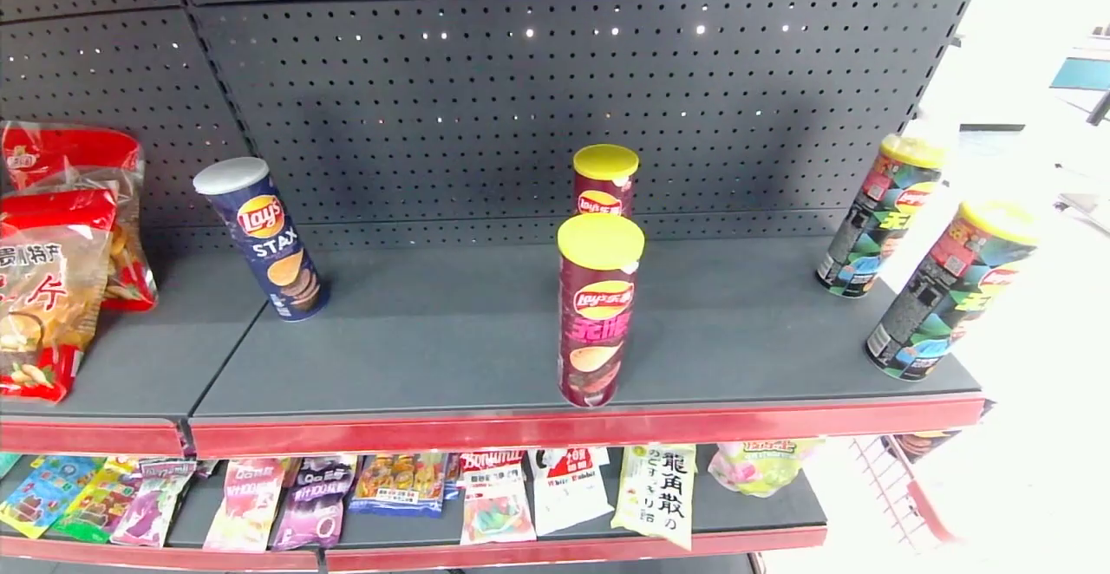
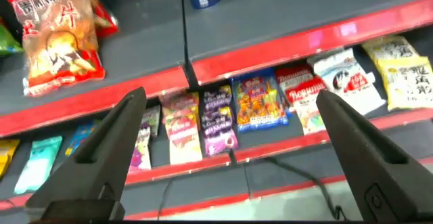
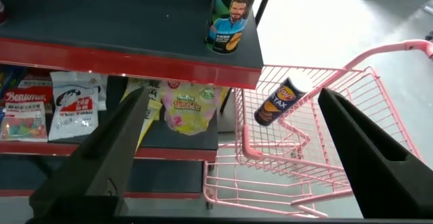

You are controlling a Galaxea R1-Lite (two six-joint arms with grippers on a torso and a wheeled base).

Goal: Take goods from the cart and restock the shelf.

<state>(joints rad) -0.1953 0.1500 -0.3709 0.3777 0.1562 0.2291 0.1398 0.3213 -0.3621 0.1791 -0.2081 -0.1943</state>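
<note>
Dark shelf [image 1: 434, 340] part-stocked; pink cart [image 3: 413, 45] at 4 o'clock, one can [image 3: 279, 102] inside. Left gripper [image 2: 230, 94] and right gripper [image 3: 231, 94] gape wide, empty. Fetch step, likely: right must reach the can.

Dark perforated back panel [image 1: 555, 97] — pinpricks of light through it; pale floor [image 1: 1032, 505] beside.

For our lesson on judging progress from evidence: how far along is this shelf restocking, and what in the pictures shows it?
Not done yet: five cans stand on the upper shelf: a blue can, two maroon cans, two dark cans. In hand: nothing; the left gripper and right gripper hold their jaws open, empty. Left: one can lying in the pink cart.
</note>
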